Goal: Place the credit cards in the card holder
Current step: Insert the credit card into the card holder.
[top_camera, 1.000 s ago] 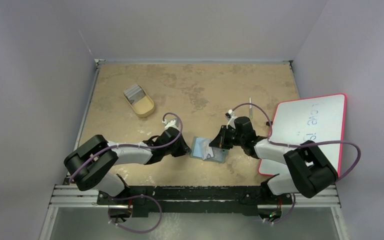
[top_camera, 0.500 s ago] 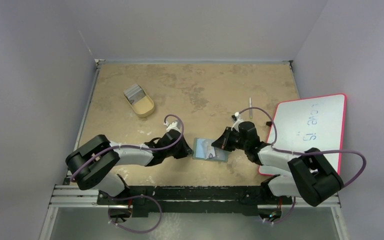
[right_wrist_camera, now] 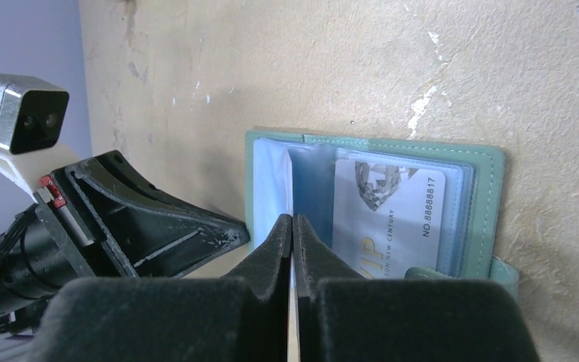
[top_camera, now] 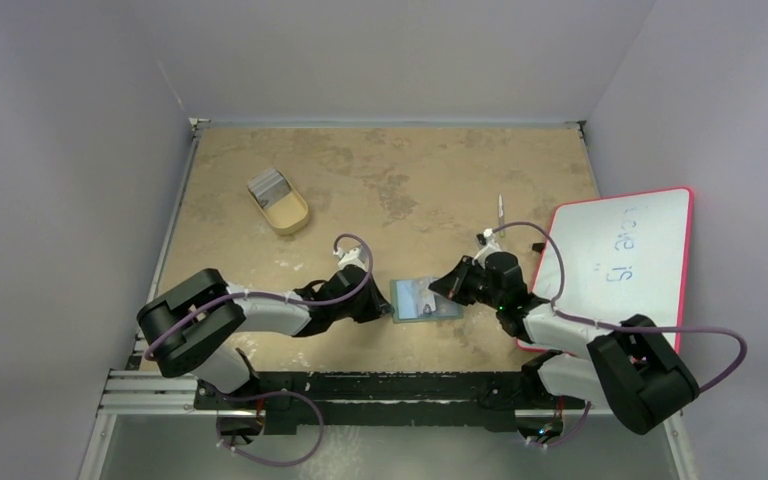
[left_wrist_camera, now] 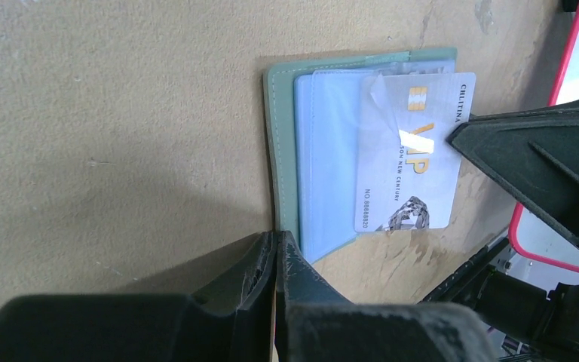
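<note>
Credit card, pale silver plastic, sits partway inside the open grey-green soft card holder.
Holder lies near-centre on the tan worktop; left claw, clenched, pinches its edge; right claw, also clenched, meets the card: likely next, push it home.

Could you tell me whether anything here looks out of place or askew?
Yes. The card looks not fully seated: in the left wrist view it juts past the edge of the holder, with a creased bit of clear plastic across its corner. The whiteboard also lies skewed over the right edge of the table.
</note>
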Robot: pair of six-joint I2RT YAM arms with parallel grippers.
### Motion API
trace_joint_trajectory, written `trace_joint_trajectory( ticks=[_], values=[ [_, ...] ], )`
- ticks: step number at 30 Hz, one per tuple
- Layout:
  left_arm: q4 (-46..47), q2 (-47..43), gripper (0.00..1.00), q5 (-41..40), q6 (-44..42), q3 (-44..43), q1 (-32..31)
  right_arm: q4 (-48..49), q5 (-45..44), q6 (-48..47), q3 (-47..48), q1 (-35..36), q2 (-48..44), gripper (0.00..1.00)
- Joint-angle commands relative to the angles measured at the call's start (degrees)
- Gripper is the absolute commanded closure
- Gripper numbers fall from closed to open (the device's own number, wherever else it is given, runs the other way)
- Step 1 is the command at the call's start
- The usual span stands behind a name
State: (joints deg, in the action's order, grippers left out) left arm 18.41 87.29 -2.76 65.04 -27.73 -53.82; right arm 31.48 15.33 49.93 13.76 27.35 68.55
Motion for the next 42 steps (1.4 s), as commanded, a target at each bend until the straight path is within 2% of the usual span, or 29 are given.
trace_joint_trajectory(
  ticks=[1, 10, 18, 32, 37, 42],
  values=[
    [-0.78, 1.46, 1.00, 0.03, 0.53, 1.10, -0.96, 3.09, -2.72, 0.81, -0.92, -0.10, -1.12, 1.00],
    [0.12, 2.67, 1.00, -0.02, 0.78, 0.31, -1.63, 8.36, -1.55, 1.32, -2.07, -0.11, 3.46, 1.00],
    [-1.49, 2.51, 1.00, -1.37, -0.62, -1.34, -1.64, 7.55, -1.67, 1.79, -2.30, 0.32, 4.20, 0.93],
    [-6.59, 3.81, 1.00, -3.45, -4.52, -6.41, -1.56, 5.44, 0.36, -1.88, 3.23, 4.39, 13.47, 0.91],
    [-10.74, 1.58, 1.00, -5.14, -6.34, -7.47, -0.66, -1.78, -1.89, -3.68, 6.36, 5.84, 11.91, 0.80],
    [-13.18, -3.62, 0.99, -5.81, -6.77, -7.64, 0.99, -16.11, -4.25, -6.19, 9.84, 5.78, 5.07, 0.68]
  ],
)
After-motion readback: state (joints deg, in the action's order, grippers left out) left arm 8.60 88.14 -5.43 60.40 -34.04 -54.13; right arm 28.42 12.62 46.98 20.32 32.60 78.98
